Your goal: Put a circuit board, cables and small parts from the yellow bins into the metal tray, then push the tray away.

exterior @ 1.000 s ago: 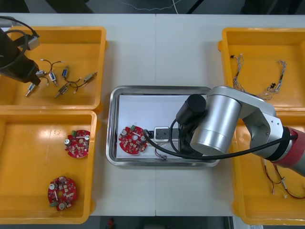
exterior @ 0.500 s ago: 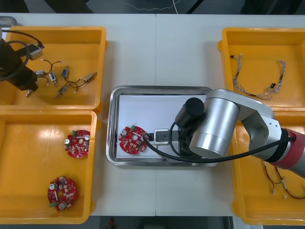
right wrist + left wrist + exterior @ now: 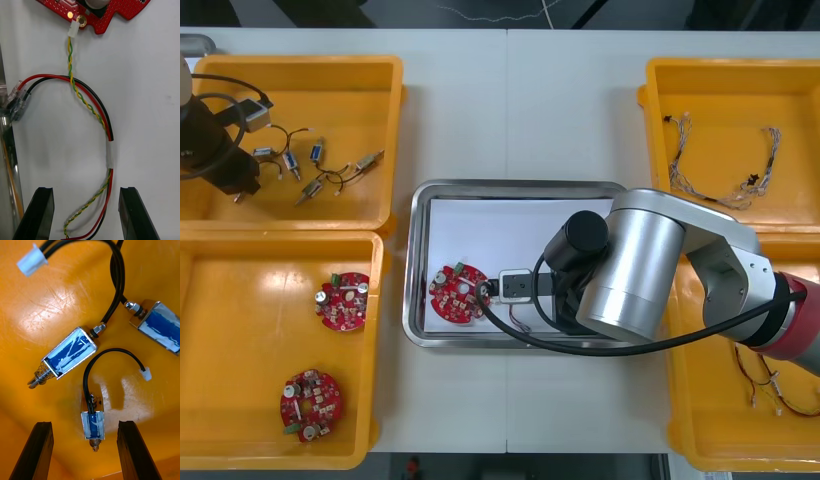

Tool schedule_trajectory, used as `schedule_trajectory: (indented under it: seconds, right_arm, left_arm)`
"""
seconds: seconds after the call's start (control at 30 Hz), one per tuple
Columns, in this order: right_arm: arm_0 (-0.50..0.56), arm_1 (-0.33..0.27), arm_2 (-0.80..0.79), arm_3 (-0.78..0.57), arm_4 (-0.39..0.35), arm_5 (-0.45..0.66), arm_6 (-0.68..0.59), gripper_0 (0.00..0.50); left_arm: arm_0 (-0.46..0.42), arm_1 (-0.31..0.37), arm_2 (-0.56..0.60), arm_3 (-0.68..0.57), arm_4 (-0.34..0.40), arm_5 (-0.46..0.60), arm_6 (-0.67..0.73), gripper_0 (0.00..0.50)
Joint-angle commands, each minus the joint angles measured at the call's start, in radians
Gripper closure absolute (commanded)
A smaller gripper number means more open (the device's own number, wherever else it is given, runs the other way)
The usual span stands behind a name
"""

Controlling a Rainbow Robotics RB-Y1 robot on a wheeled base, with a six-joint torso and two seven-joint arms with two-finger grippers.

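As the left hand (image 3: 84,425) hangs open, a small metal part (image 3: 93,422) lies between its fingers (image 3: 41,450).
Its length runs along them; the right hand (image 3: 85,191), also released, hovers over the metal tray (image 3: 520,186).

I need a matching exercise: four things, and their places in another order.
Things
1. open black-fingered left gripper
2. open black-fingered right gripper
3. twisted blue and white cables
4. two round red circuit boards

Places
A. far right yellow bin
B. over the metal tray, white inside
C. near left yellow bin
D. over small metal parts, far left yellow bin

Pairs: 1-D, 2-B, 3-A, 4-C
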Motion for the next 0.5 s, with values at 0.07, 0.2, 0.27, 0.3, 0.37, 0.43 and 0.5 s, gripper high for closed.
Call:
schedule_trajectory:
  seconds: [0.07, 0.2, 0.27, 0.3, 0.37, 0.43, 0.5]
  right_arm:
    - [0.010, 0.004, 0.008, -0.065, 0.013, 0.024, 0.009, 0.000]
    - [0.008, 0.006, -0.014, -0.085, 0.018, 0.043, 0.009, 0.000]
    - [0.008, 0.007, -0.035, -0.097, 0.018, 0.063, 0.009, 0.000]
    - [0.008, 0.009, -0.053, -0.110, 0.018, 0.083, 0.009, 0.000]
    - [0.008, 0.014, -0.081, -0.127, 0.018, 0.115, 0.009, 0.000]
    - [0.008, 0.020, -0.109, -0.143, 0.018, 0.155, 0.009, 0.000]
    - [0.008, 0.034, -0.147, -0.165, 0.018, 0.212, 0.008, 0.000]
  left_arm:
    - [-0.054, -0.013, -0.006, 0.021, 0.011, -0.018, 0.008, 0.000]
    - [-0.051, -0.023, -0.008, 0.027, 0.017, -0.029, 0.009, 0.000]
    - [-0.048, -0.026, -0.008, 0.032, 0.017, -0.039, 0.009, 0.000]
    - [-0.048, -0.029, -0.008, 0.038, 0.018, -0.047, 0.009, 0.000]
    - [-0.048, -0.032, -0.008, 0.047, 0.021, -0.058, 0.008, 0.000]
    - [-0.048, -0.036, -0.009, 0.052, 0.023, -0.059, 0.008, 0.000]
    - [-0.047, -0.036, -0.008, 0.052, 0.024, -0.059, 0.008, 0.000]
